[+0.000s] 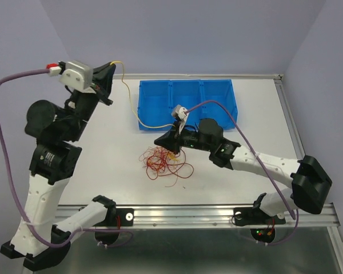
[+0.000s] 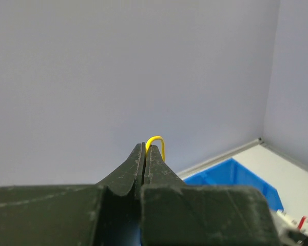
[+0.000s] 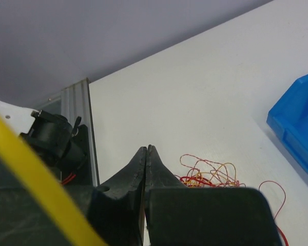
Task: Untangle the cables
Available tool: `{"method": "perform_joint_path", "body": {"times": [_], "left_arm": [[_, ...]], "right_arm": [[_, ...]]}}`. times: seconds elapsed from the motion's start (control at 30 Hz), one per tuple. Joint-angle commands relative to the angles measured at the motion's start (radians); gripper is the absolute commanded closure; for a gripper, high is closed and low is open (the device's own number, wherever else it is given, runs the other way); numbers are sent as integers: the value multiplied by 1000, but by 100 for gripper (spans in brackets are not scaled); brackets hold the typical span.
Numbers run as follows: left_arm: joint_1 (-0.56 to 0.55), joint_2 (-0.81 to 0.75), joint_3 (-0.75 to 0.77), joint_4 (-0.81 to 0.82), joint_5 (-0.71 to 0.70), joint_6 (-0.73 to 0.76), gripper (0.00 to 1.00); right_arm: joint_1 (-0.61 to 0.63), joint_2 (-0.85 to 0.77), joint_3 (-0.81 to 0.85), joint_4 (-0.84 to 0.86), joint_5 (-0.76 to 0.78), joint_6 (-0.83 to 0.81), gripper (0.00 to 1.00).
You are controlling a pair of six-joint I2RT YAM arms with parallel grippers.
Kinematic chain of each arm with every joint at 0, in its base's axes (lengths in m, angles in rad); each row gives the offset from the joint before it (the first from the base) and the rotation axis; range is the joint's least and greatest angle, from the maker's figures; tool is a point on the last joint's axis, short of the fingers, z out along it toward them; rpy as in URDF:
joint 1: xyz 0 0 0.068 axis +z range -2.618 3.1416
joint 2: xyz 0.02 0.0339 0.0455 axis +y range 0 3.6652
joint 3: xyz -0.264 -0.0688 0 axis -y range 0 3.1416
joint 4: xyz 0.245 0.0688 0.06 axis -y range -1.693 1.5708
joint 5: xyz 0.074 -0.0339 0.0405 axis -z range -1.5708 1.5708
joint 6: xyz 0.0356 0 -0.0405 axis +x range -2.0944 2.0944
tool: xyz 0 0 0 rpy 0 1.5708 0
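A tangle of thin red, orange and yellow cables [image 1: 163,162] lies on the white table in front of the blue bin [image 1: 186,103]. One yellow cable [image 1: 130,94] rises from the tangle, past the bin's left end, up to my left gripper [image 1: 112,68]. That gripper is held high at the back left and is shut on the cable's end [image 2: 156,139]. My right gripper [image 1: 159,140] is shut, well above the table; nothing shows between its jaws [image 3: 146,149]. The tangle [image 3: 215,174] lies below it. A blurred yellow cable [image 3: 36,174] crosses close to the right wrist camera.
The blue bin has three compartments and stands at the back centre [image 2: 231,177] [image 3: 297,123]. A metal rail [image 1: 217,216] runs along the table's near edge. The left arm's base [image 3: 51,136] sits by the rail [image 3: 77,113]. Lilac walls close off the back and sides.
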Motion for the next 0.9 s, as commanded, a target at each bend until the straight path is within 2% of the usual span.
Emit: {"method": "perform_joint_path", "body": {"times": [0.0, 0.2, 0.3, 0.33, 0.43, 0.53, 0.57, 0.63, 0.67, 0.73, 0.77, 0.8, 0.83, 0.87], "left_arm": [[1, 7, -171, 72, 13, 23, 100], [6, 50, -476, 186, 175, -26, 100], [25, 26, -562, 253, 284, -76, 100], [30, 12, -600, 282, 310, -87, 100], [59, 17, -614, 271, 395, -101, 100], [120, 30, -634, 286, 575, -121, 100], [137, 47, -649, 290, 684, -122, 99], [177, 67, -665, 312, 778, -127, 96], [186, 69, -671, 320, 856, -122, 92], [202, 69, -697, 363, 925, -122, 83], [202, 61, -706, 375, 985, -125, 72], [202, 58, -714, 391, 1028, -131, 72], [202, 58, -726, 430, 1066, -141, 66], [200, 51, -731, 450, 1114, -156, 64]], "right_arm": [[12, -66, 111, -76, 54, 39, 100], [11, -84, 292, -181, 133, 13, 99], [12, -90, 376, -225, 182, -4, 99], [11, -86, 451, -263, 190, -8, 100], [11, -63, 588, -329, 225, -23, 100], [12, -52, 643, -337, 287, -40, 99], [11, -49, 669, -340, 296, -43, 99], [12, -37, 686, -343, 313, -56, 99], [12, -31, 696, -343, 324, -57, 100], [11, -17, 706, -343, 327, -59, 99], [11, -11, 716, -343, 325, -54, 99], [11, -6, 716, -345, 319, -54, 99], [12, 5, 725, -345, 318, -51, 99], [12, 8, 726, -343, 318, -50, 99]]}}
